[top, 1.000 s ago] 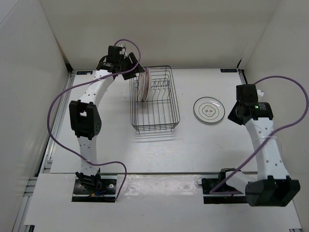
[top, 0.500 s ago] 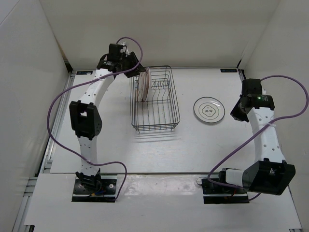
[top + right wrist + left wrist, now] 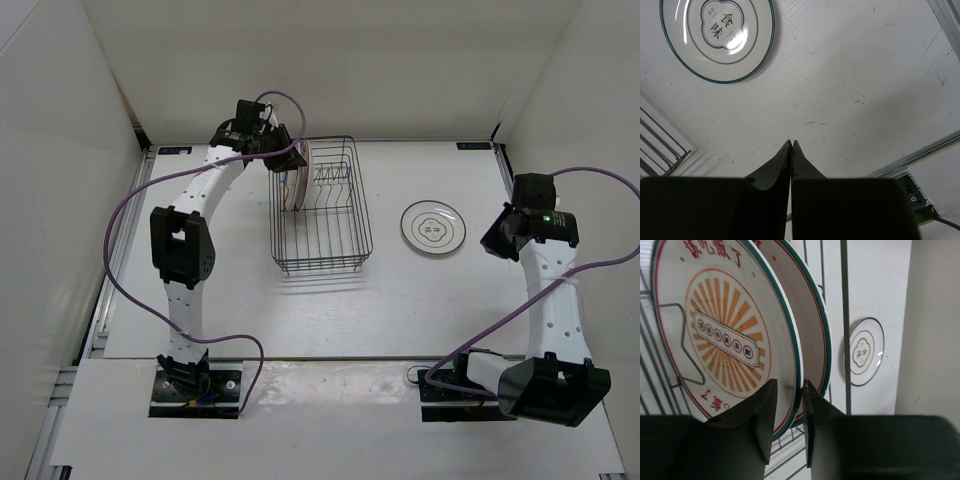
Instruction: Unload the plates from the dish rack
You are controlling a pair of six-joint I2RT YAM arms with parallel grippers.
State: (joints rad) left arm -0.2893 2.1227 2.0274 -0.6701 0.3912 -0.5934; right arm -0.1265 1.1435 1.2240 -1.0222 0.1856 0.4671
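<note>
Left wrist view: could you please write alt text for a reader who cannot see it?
The left tool straddles the rim of an orange sunburst plate standing upright in the wire rack. A second plate stands just behind it, and a white plate lies flat on the table beyond.

- A robotics lab test cell: plain white walls (image 3: 330,60) box in a white table (image 3: 300,310) on three sides.
- Two white-and-black robot arms, the left arm (image 3: 185,240) and the right arm (image 3: 550,300), stand bolted at the table's near edge, trailing purple cables (image 3: 107,245).
- Aluminium rails (image 3: 97,310) edge the table; a wire dish rack (image 3: 368,230) and plates are the lone household touches.
</note>
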